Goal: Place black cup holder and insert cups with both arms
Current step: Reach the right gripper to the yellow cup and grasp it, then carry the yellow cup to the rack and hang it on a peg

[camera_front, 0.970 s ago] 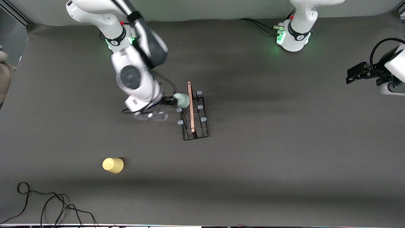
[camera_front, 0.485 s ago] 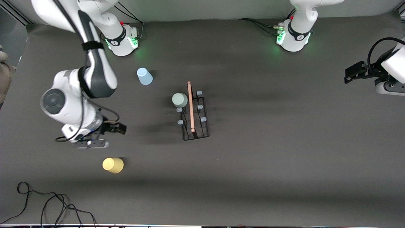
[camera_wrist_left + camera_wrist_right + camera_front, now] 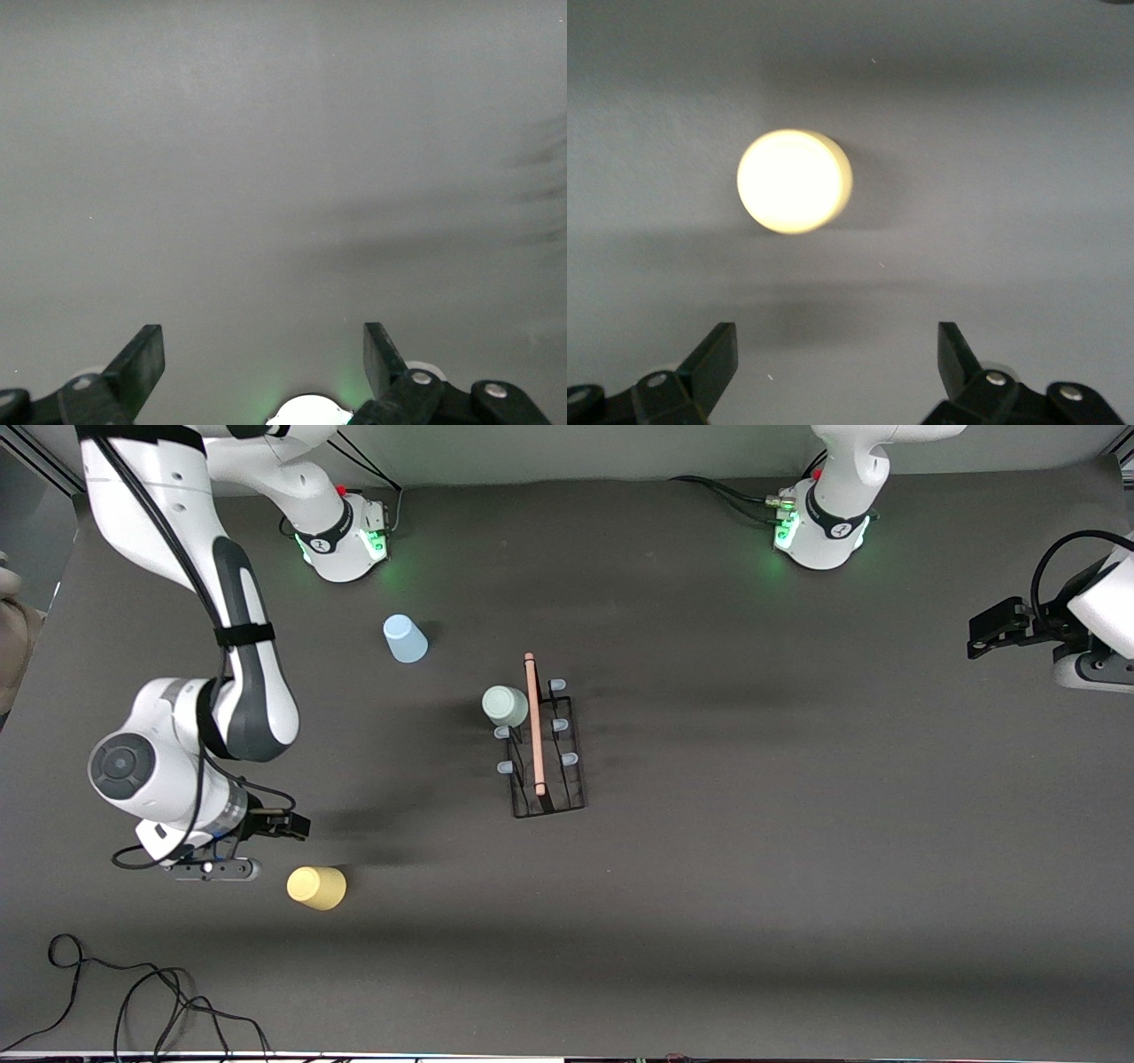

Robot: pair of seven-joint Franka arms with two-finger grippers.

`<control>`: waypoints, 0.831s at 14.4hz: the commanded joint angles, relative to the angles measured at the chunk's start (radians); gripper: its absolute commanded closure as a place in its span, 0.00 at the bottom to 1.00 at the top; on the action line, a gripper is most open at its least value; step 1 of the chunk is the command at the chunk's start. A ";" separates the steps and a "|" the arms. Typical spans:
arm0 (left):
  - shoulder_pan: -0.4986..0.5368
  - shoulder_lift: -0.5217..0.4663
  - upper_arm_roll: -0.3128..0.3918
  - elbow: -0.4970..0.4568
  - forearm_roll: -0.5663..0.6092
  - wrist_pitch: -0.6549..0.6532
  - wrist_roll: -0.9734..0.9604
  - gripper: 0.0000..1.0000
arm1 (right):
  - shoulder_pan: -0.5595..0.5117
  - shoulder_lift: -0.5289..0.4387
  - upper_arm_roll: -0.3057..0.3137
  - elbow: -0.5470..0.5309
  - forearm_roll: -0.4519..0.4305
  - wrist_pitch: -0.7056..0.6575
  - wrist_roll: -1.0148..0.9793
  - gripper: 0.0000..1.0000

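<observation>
The thin black wire cup holder (image 3: 547,757) with its light wooden rod stands mid-desk, a pale green plastic cup (image 3: 505,706) upside down on one of its prongs. The right gripper (image 3: 266,834) hangs just beside the small yellow plastic cup (image 3: 316,887), jaws spread wide and empty. A light blue plastic cup (image 3: 405,638) sits near the right arm's base. The left gripper (image 3: 264,359) waits at its end of the desk, jaws open too.

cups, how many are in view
3. The green cup sits on a prong of the holder. The blue cup stands near the right arm's base. The yellow cup stands nearest the front camera, beside the right gripper.
</observation>
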 commanded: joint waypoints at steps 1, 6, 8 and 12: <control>0.016 -0.007 -0.017 0.014 0.015 -0.010 0.014 0.00 | 0.000 0.045 0.002 0.058 0.071 0.059 -0.026 0.00; 0.015 -0.007 -0.016 0.012 0.012 -0.006 0.011 0.00 | -0.031 0.209 0.011 0.129 0.098 0.179 -0.069 0.00; 0.012 -0.006 -0.014 0.009 0.012 0.005 -0.010 0.00 | -0.052 0.218 0.033 0.142 0.242 0.176 -0.084 0.00; 0.013 -0.007 -0.016 0.005 0.010 0.029 -0.015 0.00 | -0.051 0.248 0.033 0.176 0.246 0.176 -0.086 0.26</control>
